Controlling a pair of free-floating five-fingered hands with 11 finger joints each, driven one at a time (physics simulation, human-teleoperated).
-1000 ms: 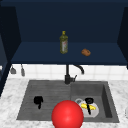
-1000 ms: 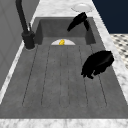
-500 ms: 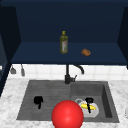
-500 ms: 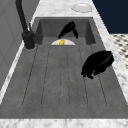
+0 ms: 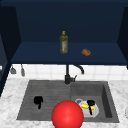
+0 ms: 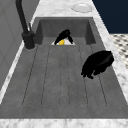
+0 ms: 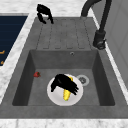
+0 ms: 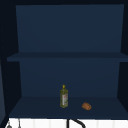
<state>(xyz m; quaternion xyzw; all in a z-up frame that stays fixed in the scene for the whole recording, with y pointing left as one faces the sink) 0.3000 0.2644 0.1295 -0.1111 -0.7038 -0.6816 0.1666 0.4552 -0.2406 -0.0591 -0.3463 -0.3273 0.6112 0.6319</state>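
Note:
My right hand (image 5: 90,103) is low in the sink basin, over a white plate (image 5: 96,113) that holds a yellow cob-like item (image 5: 86,106). In the right side view this hand (image 7: 63,83) reaches down across the yellow item (image 7: 66,95) with loosely spread fingers, at or just above it; I cannot tell whether they touch. My left hand (image 5: 38,100) hangs over the ribbed drainboard (image 5: 50,91), fingers relaxed and pointing down, holding nothing. From the left side it (image 6: 98,63) floats near the drainboard's front edge.
A big red ball (image 5: 67,115) shows in the front view only, close to the camera. The black faucet (image 5: 67,75) rises behind the sink. An oil bottle (image 5: 63,42) and a brown lump (image 5: 86,52) stand on the shelf. A small red thing (image 7: 36,74) lies in the basin.
My right hand has come down from above the basin's far end onto the plate with the yellow item. The left hand has stayed put.

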